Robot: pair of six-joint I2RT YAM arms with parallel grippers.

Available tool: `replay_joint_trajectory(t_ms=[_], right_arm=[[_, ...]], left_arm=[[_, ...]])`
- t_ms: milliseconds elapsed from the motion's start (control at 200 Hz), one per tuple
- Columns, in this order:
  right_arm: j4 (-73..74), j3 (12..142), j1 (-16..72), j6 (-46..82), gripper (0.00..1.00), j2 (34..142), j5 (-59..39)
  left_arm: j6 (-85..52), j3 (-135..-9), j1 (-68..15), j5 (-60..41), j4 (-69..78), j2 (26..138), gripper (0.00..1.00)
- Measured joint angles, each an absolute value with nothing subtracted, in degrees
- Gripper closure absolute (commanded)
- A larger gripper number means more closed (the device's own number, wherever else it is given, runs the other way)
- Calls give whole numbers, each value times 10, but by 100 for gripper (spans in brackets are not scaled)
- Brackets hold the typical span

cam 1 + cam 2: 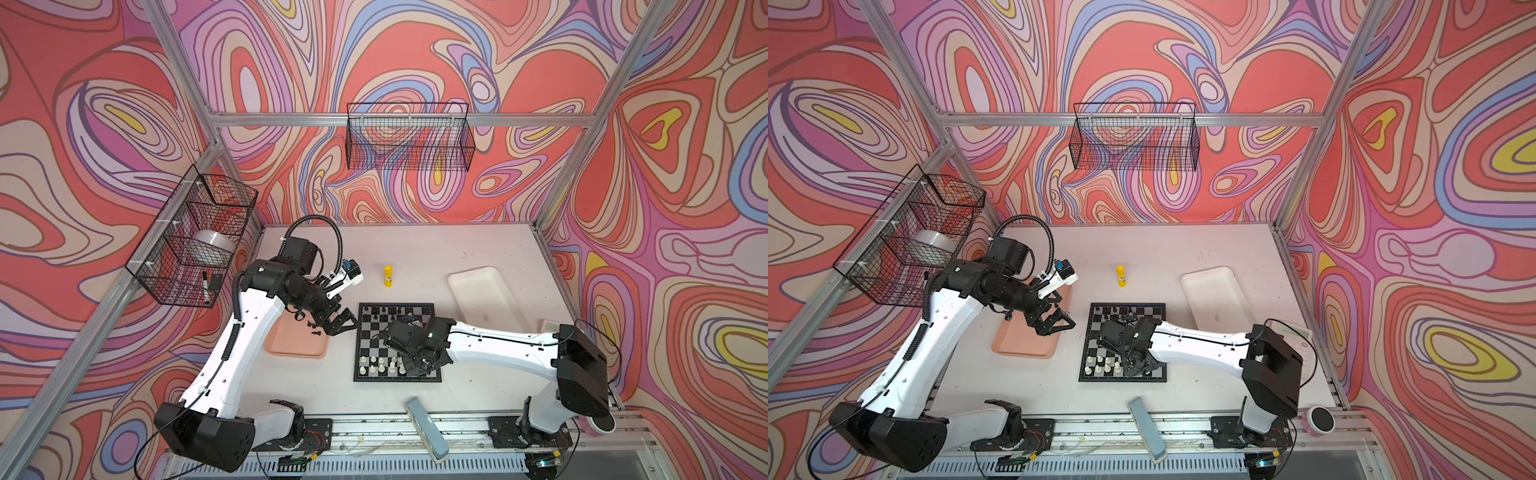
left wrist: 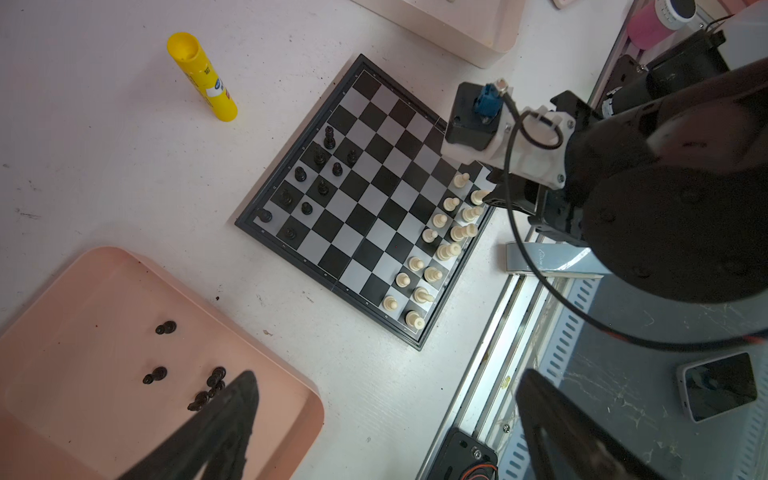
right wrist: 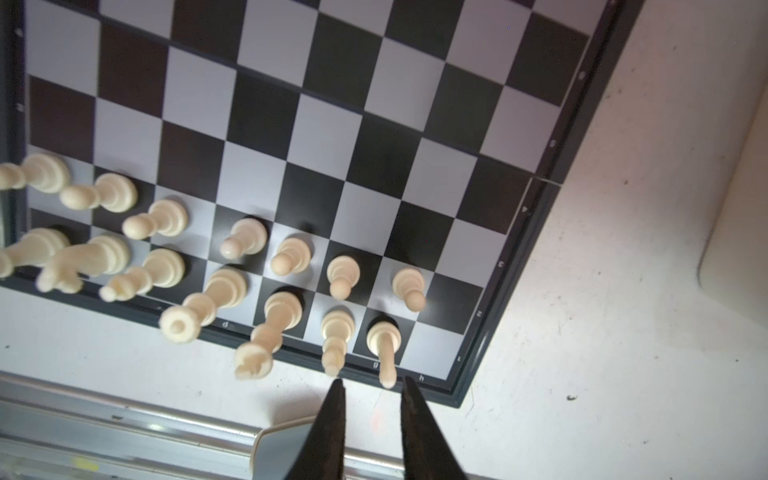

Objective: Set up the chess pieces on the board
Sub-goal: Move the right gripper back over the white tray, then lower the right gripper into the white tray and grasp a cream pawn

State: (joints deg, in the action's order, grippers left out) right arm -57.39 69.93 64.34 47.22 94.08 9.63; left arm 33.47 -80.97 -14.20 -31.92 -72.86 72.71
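The board (image 1: 374, 332) (image 2: 374, 187) lies mid-table. Several black chess pieces (image 2: 320, 174) stand in its far rows, and cream ones (image 1: 380, 365) (image 3: 249, 249) fill most of the two near rows. More black pieces (image 2: 166, 328) lie loose in the pink tray (image 2: 83, 332). My right gripper (image 3: 374, 381) hovers over the board's near right corner. It is open by a narrow gap, and the top of a standing cream piece (image 3: 386, 353) shows just off its tips. My left gripper (image 2: 388, 374) (image 1: 343, 322) is wide open and empty, between the tray's edge and the board.
A yellow glue stick (image 1: 388, 276) stands behind the board and a white tray (image 1: 486, 299) lies to the back right. A grey flat object (image 1: 426, 428) rests on the front rail. Wire baskets (image 1: 409, 137) hang on the walls.
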Motion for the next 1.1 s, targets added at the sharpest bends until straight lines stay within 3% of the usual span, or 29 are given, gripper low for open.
replay_joint_trajectory(t_ms=[150, 336, 606, 1102], right_arm=[[-592, 714, 576, 461, 74, 885, 99], [-591, 715, 406, 424, 75, 808, 102], [-557, 695, 217, 353, 78, 846, 88], [-529, 645, 139, 295, 77, 897, 73]], left_arm=[[339, -816, -142, -321, -733, 730, 2], [341, -818, -142, -325, -735, 735, 2], [343, -826, -142, -335, -735, 754, 3], [343, -843, -142, -350, -740, 786, 3]])
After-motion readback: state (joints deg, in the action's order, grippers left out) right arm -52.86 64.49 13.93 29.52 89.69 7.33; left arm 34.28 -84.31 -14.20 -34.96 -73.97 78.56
